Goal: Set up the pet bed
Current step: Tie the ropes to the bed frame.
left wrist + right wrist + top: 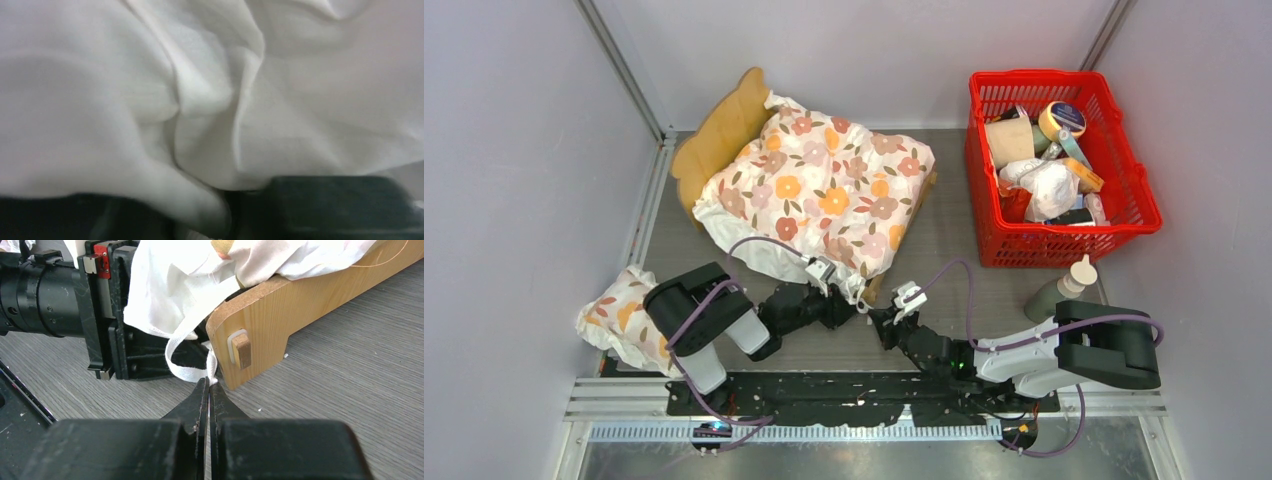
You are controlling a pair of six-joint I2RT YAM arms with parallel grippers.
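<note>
The pet bed [722,128] stands at the back left, its light-wood headboard showing; a white floral cushion [829,190] covers its sleeping surface. My left gripper [856,300] is at the cushion's near corner. In the left wrist view white fabric [200,90] fills the frame, and a fold lies between the parted dark fingers [330,205] with a gap beside it. My right gripper [208,382] is shut on a white strap [187,371] hanging from the cushion's underside, just in front of the bed's wooden foot corner [260,315].
A small floral pillow [616,318] lies at the left, beside the left arm. A red basket [1124,215] full of items stands at the back right. A bottle [1060,290] stands just in front of it, close to the right arm.
</note>
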